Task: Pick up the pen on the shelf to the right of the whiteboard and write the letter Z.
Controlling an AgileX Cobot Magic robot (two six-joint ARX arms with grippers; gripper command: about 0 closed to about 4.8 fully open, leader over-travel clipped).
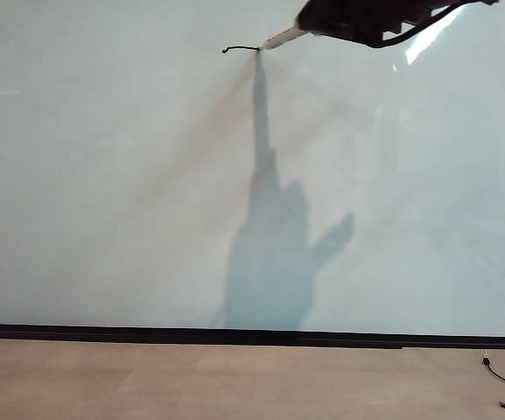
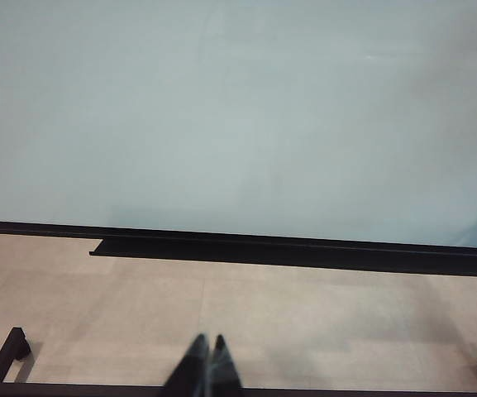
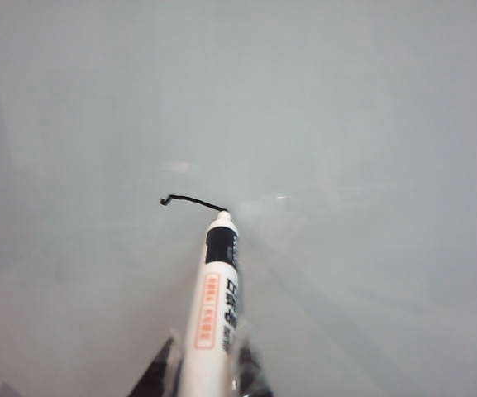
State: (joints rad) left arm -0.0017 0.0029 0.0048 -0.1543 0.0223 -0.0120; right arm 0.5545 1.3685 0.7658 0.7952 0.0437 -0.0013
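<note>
1. Whiteboard: large glossy pale board with a black strip along its lower edge, above a tan floor.
2. Right gripper: at the board's top, jaws clamped on the pen.
3. Left gripper: low over the floor, fingers together, holding nothing.
4. Pen: white barrel, dark collar, projecting from the right gripper, tip touching the board.
5. Letter Z: only a short black top stroke, ending at the tip.

White pen, orange-and-black label; black stroke; pale grey whiteboard.
</note>
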